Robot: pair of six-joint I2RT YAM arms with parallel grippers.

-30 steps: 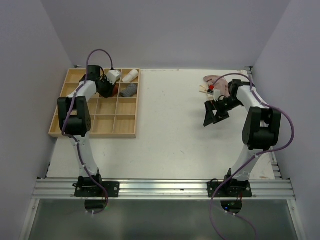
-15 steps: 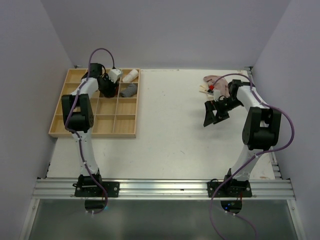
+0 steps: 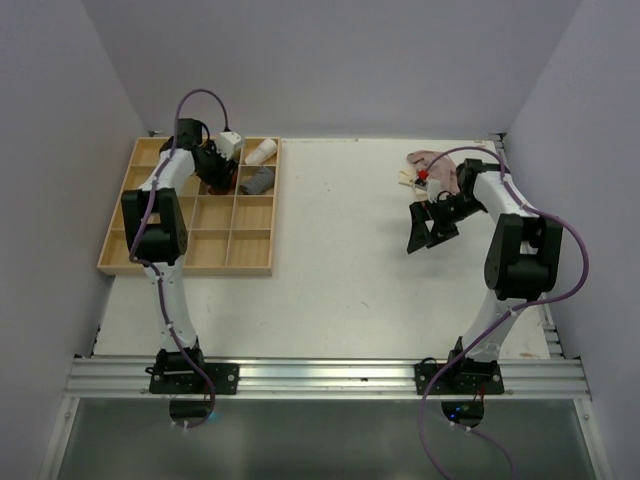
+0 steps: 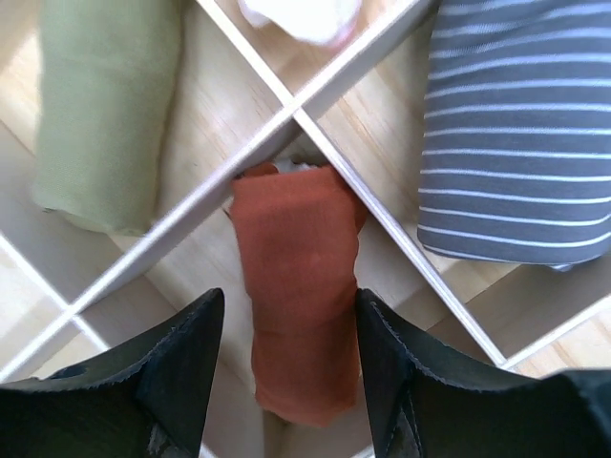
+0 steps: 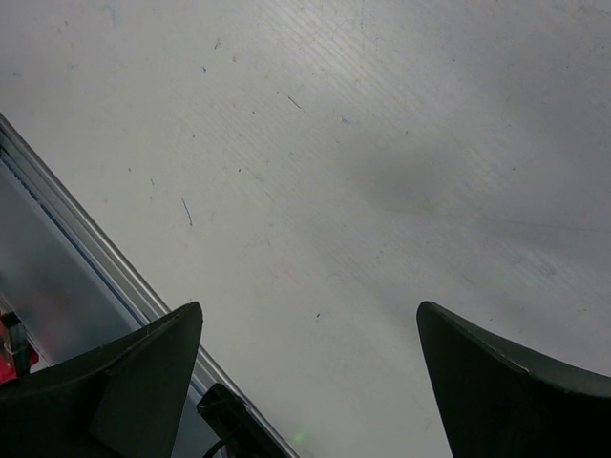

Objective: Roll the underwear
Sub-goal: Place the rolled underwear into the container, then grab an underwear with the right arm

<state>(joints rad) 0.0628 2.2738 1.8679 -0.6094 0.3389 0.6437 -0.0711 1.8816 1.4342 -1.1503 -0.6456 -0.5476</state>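
Since a second ago your left arm has shifted its wrist only slightly and its jaws have spread, while your right arm hasn't budged. Now the left gripper (image 3: 212, 166) hangs over the far rows of the pale wooden divider tray (image 3: 185, 268) at the left of the white table (image 3: 330, 270). In the left wrist view the rust-orange rolled underwear (image 4: 296, 229) lies loose in the compartment at the lower centre, lengthwise between your two black fingers (image 4: 181, 367). The jaws stand wider than the roll. There's bare wood showing on its left side, but on the right I can't tell whether the finger brushes the cloth. Across one divider, upper left, sits a sage-green cloth roll (image 4: 105, 105). Across the other, at the right, there's a grey roll with thin white stripes (image 4: 516, 134), and a white bundle (image 4: 301, 14) peeks in at the top edge. Over on the right, the pale beige-pink underwear (image 3: 430, 160) lies crumpled and unrolled at the upper right of the table, just beyond your right arm. The right gripper (image 3: 428, 238) hovers over bare table with its fingers (image 5: 124, 382) spread wide and nothing between them.
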